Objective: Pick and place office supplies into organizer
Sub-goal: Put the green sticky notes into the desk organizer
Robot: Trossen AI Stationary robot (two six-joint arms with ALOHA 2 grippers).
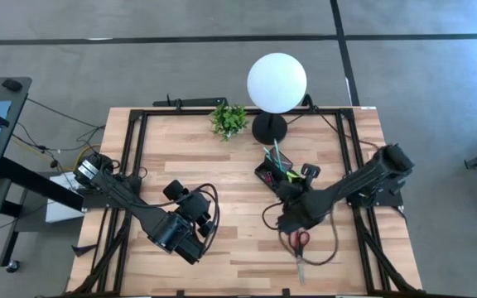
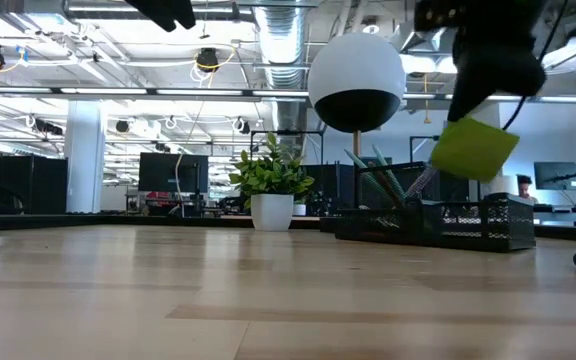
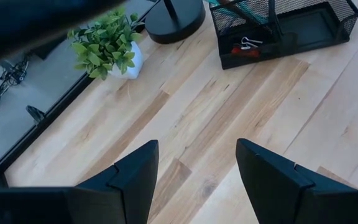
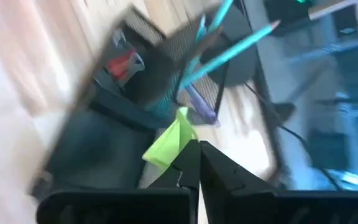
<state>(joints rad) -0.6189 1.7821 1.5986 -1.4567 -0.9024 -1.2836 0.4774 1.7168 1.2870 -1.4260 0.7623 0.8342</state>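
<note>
No legible text, label, brand, number or sign anywhere in these views.

I've got the lime-green sticky-note pad (image 2: 473, 149) up in the air, tilted, pinched at one edge and hanging above the organizer (image 2: 438, 221). That organizer is a black mesh tray sitting flat on the surface, just in front of me. Teal pens (image 4: 229, 46) lean upright in its taller back section. A small red piece (image 3: 246, 51) and a clip (image 3: 249, 43) lie in one low compartment. The red-handled scissors (image 1: 299, 247) lie flat on the surface, near the organizer, outside it.
</note>
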